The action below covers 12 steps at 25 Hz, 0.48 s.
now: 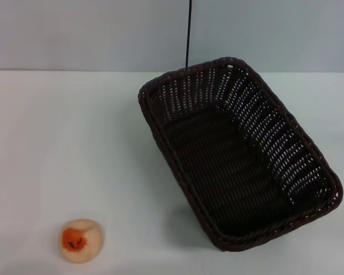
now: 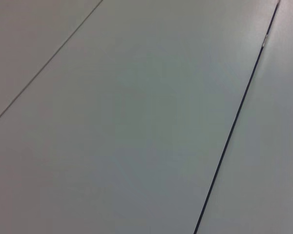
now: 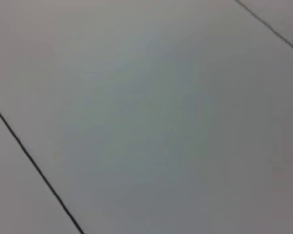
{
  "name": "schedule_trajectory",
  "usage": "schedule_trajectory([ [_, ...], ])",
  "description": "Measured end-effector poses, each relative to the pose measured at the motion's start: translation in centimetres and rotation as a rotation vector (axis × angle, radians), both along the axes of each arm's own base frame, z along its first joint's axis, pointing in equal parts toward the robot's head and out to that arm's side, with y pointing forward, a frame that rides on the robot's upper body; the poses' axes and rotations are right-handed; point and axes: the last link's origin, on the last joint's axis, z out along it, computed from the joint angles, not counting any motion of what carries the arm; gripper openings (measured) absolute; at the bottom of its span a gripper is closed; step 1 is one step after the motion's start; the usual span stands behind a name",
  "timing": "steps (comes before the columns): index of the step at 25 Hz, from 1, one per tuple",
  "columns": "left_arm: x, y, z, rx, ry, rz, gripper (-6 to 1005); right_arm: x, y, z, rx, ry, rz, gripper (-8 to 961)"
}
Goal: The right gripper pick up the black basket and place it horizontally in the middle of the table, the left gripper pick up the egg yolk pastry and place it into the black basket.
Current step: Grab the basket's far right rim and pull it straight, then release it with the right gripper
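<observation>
The black basket (image 1: 241, 154) is a large dark woven basket that lies askew on the white table (image 1: 74, 143), right of the middle, its long side running from the far middle to the near right. It holds nothing. The egg yolk pastry (image 1: 80, 240) is a small pale round bun with an orange-red patch on top. It sits on the table at the near left, well apart from the basket. Neither gripper shows in any view. Both wrist views show only plain grey panels with thin dark seams.
A grey wall (image 1: 92, 34) stands behind the table's far edge. A thin dark vertical line (image 1: 188, 34) runs down the wall to just behind the basket. Bare tabletop lies between the pastry and the basket.
</observation>
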Motion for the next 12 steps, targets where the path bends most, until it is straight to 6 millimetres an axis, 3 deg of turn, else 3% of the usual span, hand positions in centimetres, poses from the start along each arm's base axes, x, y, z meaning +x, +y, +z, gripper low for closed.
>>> schedule_trajectory([
  [6, 0.0, 0.1, 0.0, 0.000, -0.003, -0.003, 802, -2.6, 1.4, 0.6, -0.123, -0.098, 0.174, 431],
  [7, 0.0, 0.1, 0.0, 0.000, -0.004, -0.003, 802, -3.6, 2.3, 0.8, -0.234, -0.101, 0.252, 436],
  [8, 0.0, 0.1, 0.0, 0.000, -0.004, -0.003, 802, -3.6, 2.3, 0.8, -0.234, -0.101, 0.252, 440],
  [9, 0.0, 0.2, 0.0, 0.000, -0.004, -0.003, 802, -4.9, 3.4, 1.2, -0.377, -0.105, 0.332, 445],
  [11, 0.1, 0.2, 0.0, 0.000, -0.005, -0.006, 802, -5.5, 3.9, 1.5, -0.446, -0.117, 0.366, 527],
  [12, 0.1, 0.3, 0.0, 0.000, -0.006, -0.007, 802, -7.2, 4.9, 2.1, -0.615, -0.159, 0.438, 569],
])
